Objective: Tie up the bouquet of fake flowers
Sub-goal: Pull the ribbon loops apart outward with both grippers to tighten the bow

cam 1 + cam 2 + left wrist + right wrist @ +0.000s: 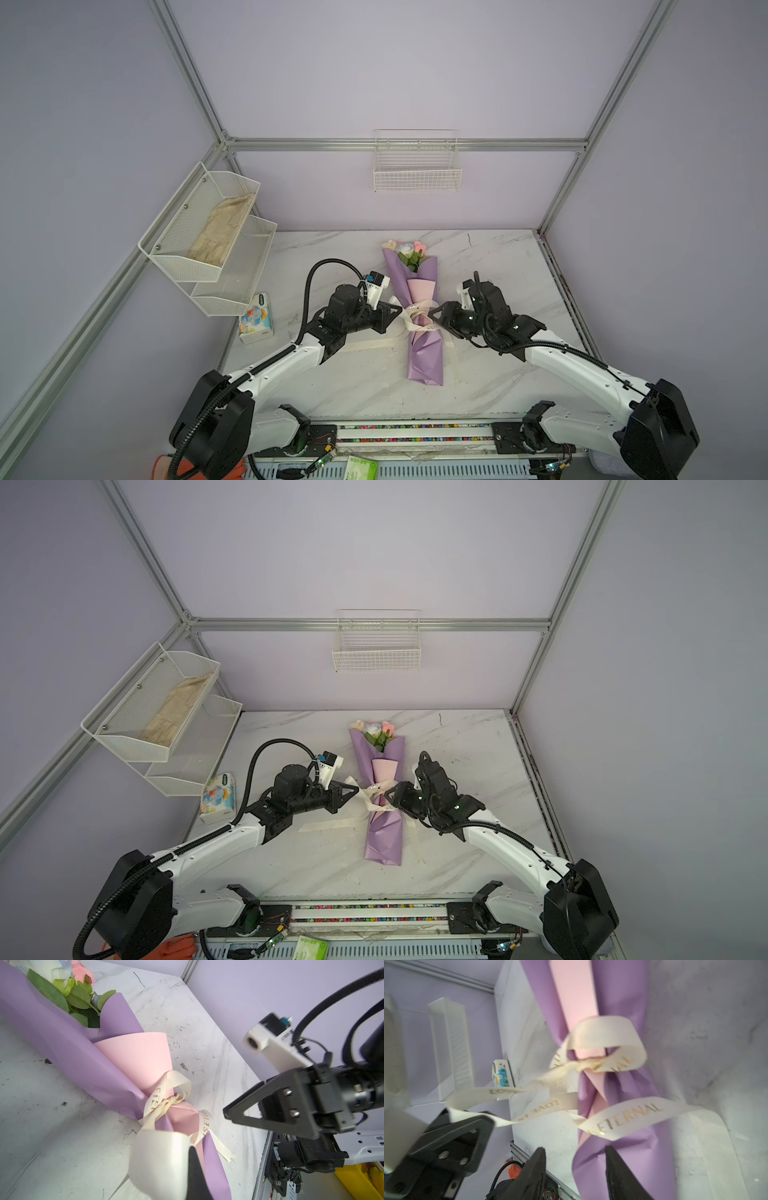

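Note:
The bouquet of fake flowers point(419, 286) point(384, 766) lies lengthwise mid-table, sheathed in lilac and pink paper, blooms at the far end. A cream lettered ribbon point(415, 318) point(591, 1064) is knotted round its waist, with loops and loose tails. My left gripper point(398, 309) point(355, 789) is just left of the knot, shut on a strand of the ribbon, which bulges over its fingers in the left wrist view point(162, 1157). My right gripper point(434, 313) point(574, 1150) hovers just right of the waist, open, with nothing between its fingers; lilac paper lies beyond them.
A ribbon tail point(365, 345) trails over the marble table point(332, 386) toward the left arm. A tissue pack point(257, 318) lies at the left edge under a two-tier white mesh shelf point(208, 241) holding a cloth. A wire basket point(417, 166) hangs on the back wall.

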Robot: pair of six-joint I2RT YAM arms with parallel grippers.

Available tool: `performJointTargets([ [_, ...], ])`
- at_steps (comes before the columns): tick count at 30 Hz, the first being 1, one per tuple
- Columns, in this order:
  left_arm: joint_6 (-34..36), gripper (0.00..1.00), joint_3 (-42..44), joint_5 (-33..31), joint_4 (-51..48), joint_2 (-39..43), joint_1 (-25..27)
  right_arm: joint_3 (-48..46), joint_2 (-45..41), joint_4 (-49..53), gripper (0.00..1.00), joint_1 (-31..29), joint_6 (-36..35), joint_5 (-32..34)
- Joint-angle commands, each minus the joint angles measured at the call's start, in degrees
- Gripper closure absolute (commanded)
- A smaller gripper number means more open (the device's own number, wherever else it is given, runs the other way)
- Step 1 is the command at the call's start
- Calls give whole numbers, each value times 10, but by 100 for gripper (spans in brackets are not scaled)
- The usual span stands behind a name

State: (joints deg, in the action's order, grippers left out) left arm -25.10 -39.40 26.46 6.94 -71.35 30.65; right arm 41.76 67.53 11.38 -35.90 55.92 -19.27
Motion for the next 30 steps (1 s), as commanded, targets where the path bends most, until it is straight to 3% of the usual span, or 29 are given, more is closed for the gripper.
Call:
performJointTargets([
  [1,-11,100,27,17,2,10,-5,-22,-7,8,50,0,61,-4],
  [12,-4,100,18,46,2,-4,-7,-61,46,-166,51,0,147,9],
  [16,5,100,11,35,-22,0,-10,-69,44,-170,84,3,154,24],
  [19,22,100,11,9,-63,10,-16,-90,13,-153,99,24,159,40],
  [25,20,100,40,-16,-72,27,-23,-108,-41,-141,100,108,123,17],
  [30,36,100,42,-2,-85,5,-24,-64,22,-82,98,123,54,19],
])
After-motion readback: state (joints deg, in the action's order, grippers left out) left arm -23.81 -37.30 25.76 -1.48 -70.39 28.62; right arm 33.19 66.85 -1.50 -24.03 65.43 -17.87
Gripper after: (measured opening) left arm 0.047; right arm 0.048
